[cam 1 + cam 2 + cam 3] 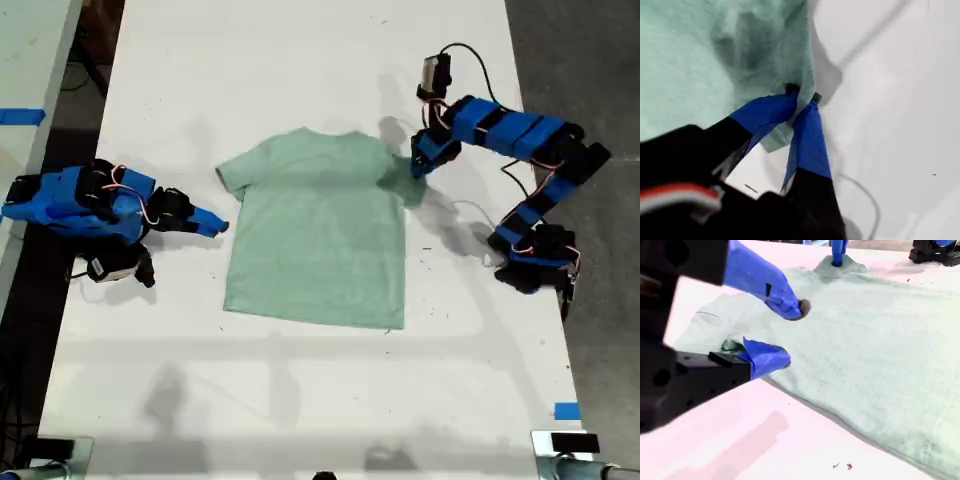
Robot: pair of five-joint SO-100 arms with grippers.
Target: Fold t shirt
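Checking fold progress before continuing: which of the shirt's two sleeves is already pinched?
The sleeve on the exterior view's right, pinched by my first end effector; the other sleeve lies flat, ungripped.

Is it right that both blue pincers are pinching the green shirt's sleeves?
Not quite. Only my first pincer is pinching a sleeve of the shirt, as the first wrist view shows. In the second wrist view, my second pincer is open at the shirt's edge, gripping nothing.

A pale mint-green heathered cloth t shirt (318,230), soft and matt, was seen on a smooth white table (300,400); glossy blue plastic was shown by the jaws.
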